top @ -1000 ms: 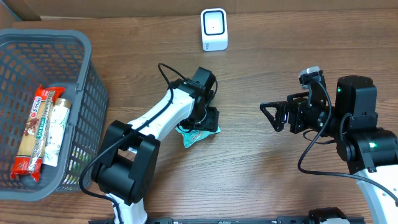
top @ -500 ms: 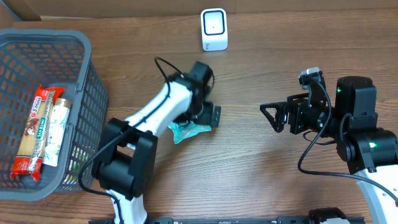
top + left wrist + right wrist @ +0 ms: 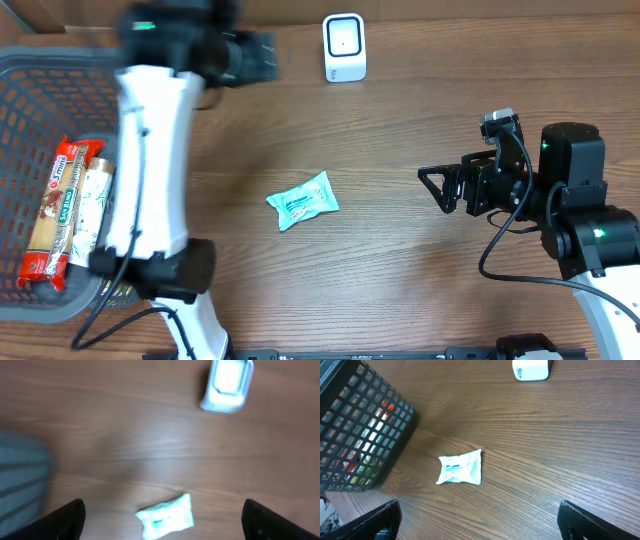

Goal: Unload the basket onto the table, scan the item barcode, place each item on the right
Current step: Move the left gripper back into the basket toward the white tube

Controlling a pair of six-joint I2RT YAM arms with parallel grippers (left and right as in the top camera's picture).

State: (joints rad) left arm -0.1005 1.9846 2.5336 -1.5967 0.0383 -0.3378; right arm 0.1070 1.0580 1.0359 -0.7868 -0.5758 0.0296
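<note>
Left arm [image 3: 150,150] first: a long white shell, a thin black cable [image 3: 138,215] trailing down it, a chunky black joint [image 3: 180,272] near the base and a green light [image 3: 145,25] up top. That end is smeared by blur, so the dark block there is probably the left gripper [image 3: 250,55]. Right arm [image 3: 590,240]: round black housings, two green lamps [image 3: 545,145], a white lower link, a looping black lead [image 3: 490,250], and the right gripper [image 3: 440,188] with black triangular-framed fingers

A brown wood-grain worktop [image 3: 420,110] fills the scene, evenly lit with a soft sheen. Beyond the left hand [image 3: 262,55], a tan strip [image 3: 480,6] borders it.
</note>
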